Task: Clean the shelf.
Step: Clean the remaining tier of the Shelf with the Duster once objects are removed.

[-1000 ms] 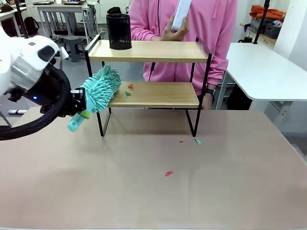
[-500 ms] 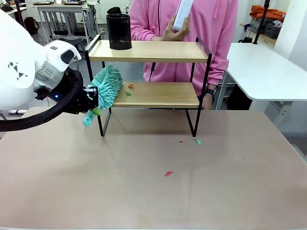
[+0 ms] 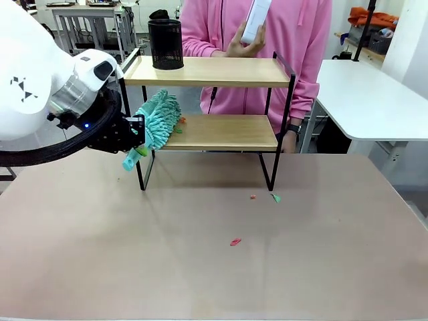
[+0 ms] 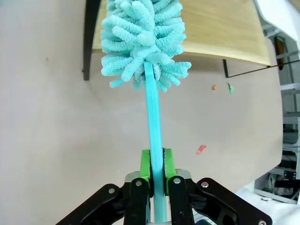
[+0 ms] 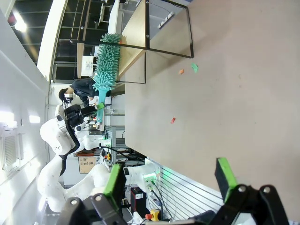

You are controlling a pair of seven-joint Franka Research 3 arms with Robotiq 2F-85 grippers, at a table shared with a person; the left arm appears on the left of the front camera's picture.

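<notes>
At your desk's (image 3: pixel 200 267) far edge stands the shelf (image 3: pixel 214 132); left gripper (image 4: pixel 157 165) clamps the duster's (image 4: pixel 140 37) handle so fluff reaches its lower board.

I see the shelf (image 3: pixel 221 71) upright at the far middle of the table (image 3: pixel 200 267): two light wood boards in a thin black metal frame on four legs, small scraps (image 3: pixel 182 120) on the lower board's left end.
</notes>
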